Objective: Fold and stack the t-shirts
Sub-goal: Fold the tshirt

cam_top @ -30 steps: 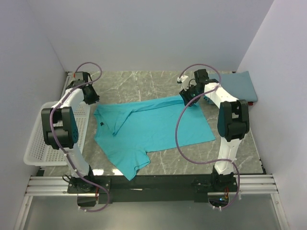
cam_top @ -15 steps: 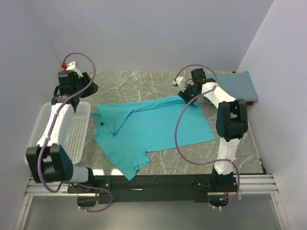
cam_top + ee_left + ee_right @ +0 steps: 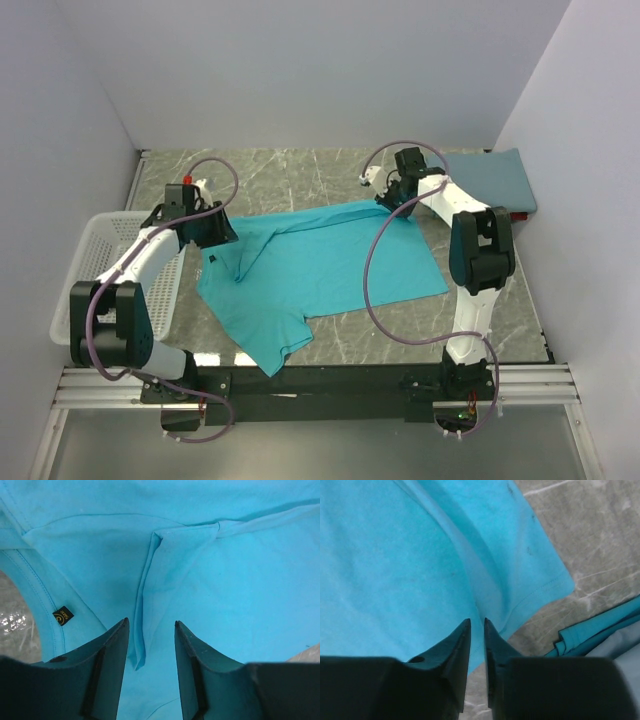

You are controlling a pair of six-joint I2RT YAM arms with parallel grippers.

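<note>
The left arm swings in! Half a second ago it was raised over the far-left corner by the basket; now the left claw is down at the left edge of the teal shirt, right by the collar. The wrist view shows the left claw with its fingers spread and nothing between them, hanging just above a raised crease in the cloth. A small black label sits on the neckline to the left, with a patch of marble desk beyond it.

The right arm has barely shifted. The right claw stays at the shirt's far-right corner. In close-up the right claw has its fingers drawn almost together, closing just above a ridge of teal cloth that runs toward the slit. The hemmed corner lies just past it on the desk.

The teal shirt lies as it did a second ago: spread across the middle of the desk, one sleeve pointing to the near edge, the top strip folded over. The slate-blue shirt rests as a folded rectangle in the far-right corner, apart from the teal one. Its edge shows in the right wrist view.
</note>
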